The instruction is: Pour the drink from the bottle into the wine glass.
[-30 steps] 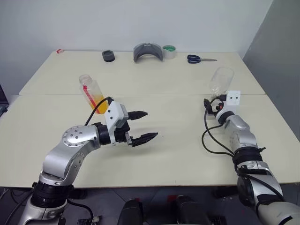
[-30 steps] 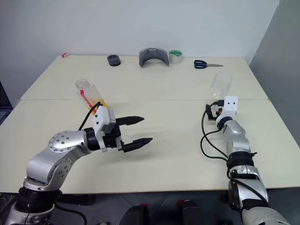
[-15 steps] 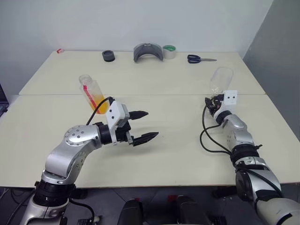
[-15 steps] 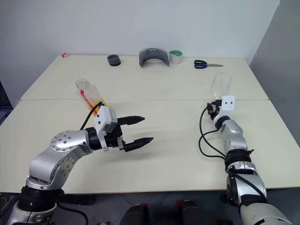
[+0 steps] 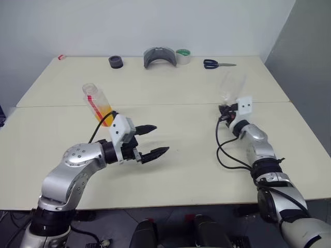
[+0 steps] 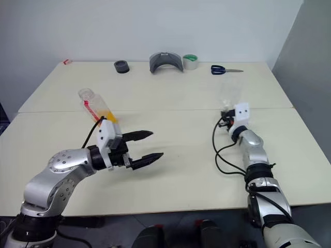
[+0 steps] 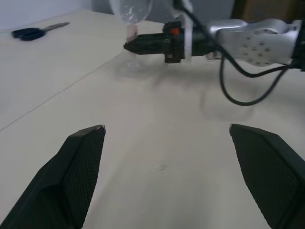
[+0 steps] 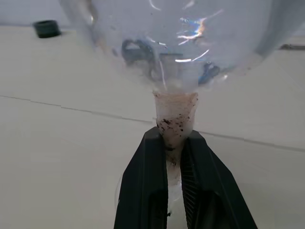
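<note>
Right wrist view shows you the right gripper (image 8: 175, 148) clamped on the glass (image 8: 174, 52) stem. Your left gripper (image 5: 150, 140) gapes wide near the bottle (image 5: 97, 103), well apart from the glass.

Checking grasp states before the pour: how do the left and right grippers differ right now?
The left gripper is open and empty, fingers spread above the table; the right gripper is shut on the wine glass stem. The left sits near the bottle without touching it; the right already grips its target. Both have two black fingers and point roughly level.
</note>
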Robot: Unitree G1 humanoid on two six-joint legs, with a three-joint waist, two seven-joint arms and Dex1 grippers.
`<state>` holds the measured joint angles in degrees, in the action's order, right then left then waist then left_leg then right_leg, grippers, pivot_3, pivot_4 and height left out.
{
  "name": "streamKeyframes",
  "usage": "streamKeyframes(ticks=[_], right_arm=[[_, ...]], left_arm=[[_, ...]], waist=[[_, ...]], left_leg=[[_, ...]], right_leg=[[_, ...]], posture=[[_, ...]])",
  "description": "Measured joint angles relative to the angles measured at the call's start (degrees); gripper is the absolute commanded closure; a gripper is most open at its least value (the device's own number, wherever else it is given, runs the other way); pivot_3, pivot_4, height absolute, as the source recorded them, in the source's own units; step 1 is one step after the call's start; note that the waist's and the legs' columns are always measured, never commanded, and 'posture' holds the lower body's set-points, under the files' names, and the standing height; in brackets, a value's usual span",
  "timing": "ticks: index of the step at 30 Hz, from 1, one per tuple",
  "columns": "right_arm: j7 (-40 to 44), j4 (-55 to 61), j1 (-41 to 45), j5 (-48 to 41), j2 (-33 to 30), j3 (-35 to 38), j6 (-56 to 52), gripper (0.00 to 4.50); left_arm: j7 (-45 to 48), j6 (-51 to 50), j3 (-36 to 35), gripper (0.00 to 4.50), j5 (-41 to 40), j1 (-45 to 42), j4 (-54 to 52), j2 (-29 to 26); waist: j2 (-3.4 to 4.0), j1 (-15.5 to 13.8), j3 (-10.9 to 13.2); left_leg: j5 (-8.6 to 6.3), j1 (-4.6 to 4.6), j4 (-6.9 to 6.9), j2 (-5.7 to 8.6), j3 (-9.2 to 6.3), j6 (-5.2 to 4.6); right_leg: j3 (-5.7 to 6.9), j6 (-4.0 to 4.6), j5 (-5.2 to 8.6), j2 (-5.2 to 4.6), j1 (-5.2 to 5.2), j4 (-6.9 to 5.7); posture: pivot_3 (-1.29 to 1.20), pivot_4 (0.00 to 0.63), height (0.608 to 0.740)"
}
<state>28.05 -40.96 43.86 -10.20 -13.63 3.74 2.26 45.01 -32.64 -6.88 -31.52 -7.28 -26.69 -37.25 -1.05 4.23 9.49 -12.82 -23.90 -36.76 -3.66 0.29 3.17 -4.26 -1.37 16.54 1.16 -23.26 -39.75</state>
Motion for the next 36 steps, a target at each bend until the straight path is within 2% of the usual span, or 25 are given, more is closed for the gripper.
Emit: streamKeyframes(ticks=[4,9,16,20,30,36], right_arm=[[3.3,7.2,-0.6,-0.2,2.5,-3.1,-4.8,4.4],[5.6,15.4,-1.7,-0.2,7.1,-7.5,-9.9,4.4],[6.9,17.4,-3.3,1.2,11.6,-13.3,-11.1,4.4],[6.8,13.9,-3.4,3.3,12.0,-14.7,-8.7,4.4],[5.6,4.3,-3.5,5.7,13.1,-14.9,-0.9,4.4],[5.7,2.8,-4.9,6.8,13.9,-15.0,1.5,2.36]], left_arm=[[-3.7,-1.9,-4.4,0.0,-1.1,10.6,-6.3,0.3],[-10.0,-1.6,-9.8,0.0,-0.8,25.0,-15.2,4.7],[-13.5,4.6,-13.8,0.0,3.0,38.9,-19.6,10.2],[-14.2,9.1,-13.5,0.0,5.4,41.0,-19.2,12.6],[-10.7,22.6,-12.1,0.0,9.2,45.0,-10.1,15.7],[-6.4,30.8,-12.2,0.0,9.2,46.3,-2.6,16.1]], waist=[[0.0,-0.2,0.0],[-0.01,-0.6,0.0],[-0.02,-1.0,0.0],[-0.04,-1.0,0.0],[-0.07,-0.6,0.0],[-0.09,-0.5,0.0]], left_leg=[[0.0,-0.04,0.01,0.04,-0.03,0.01],[-0.01,-0.01,0.03,0.04,0.0,0.01],[-0.01,-0.01,0.03,0.05,0.0,0.01],[-0.01,-0.01,0.04,0.04,0.0,0.01],[-0.01,0.02,0.15,0.0,0.06,0.01],[-0.01,0.03,0.16,-0.01,0.06,0.01]], right_leg=[[0.1,0.08,0.05,-0.12,-0.01,-0.04],[0.1,0.09,0.07,-0.17,0.0,-0.04],[0.15,0.13,0.11,-0.17,0.01,0.09],[0.16,0.14,0.13,-0.16,0.02,0.13],[0.12,0.19,0.15,-0.12,-0.01,0.2],[0.14,0.02,0.3,-0.12,-0.01,0.2]], posture=[[0.0,0.15,0.74],[0.0,0.15,0.74],[0.0,0.15,0.74],[0.0,0.15,0.74],[0.0,0.15,0.74],[0.0,0.15,0.74]])
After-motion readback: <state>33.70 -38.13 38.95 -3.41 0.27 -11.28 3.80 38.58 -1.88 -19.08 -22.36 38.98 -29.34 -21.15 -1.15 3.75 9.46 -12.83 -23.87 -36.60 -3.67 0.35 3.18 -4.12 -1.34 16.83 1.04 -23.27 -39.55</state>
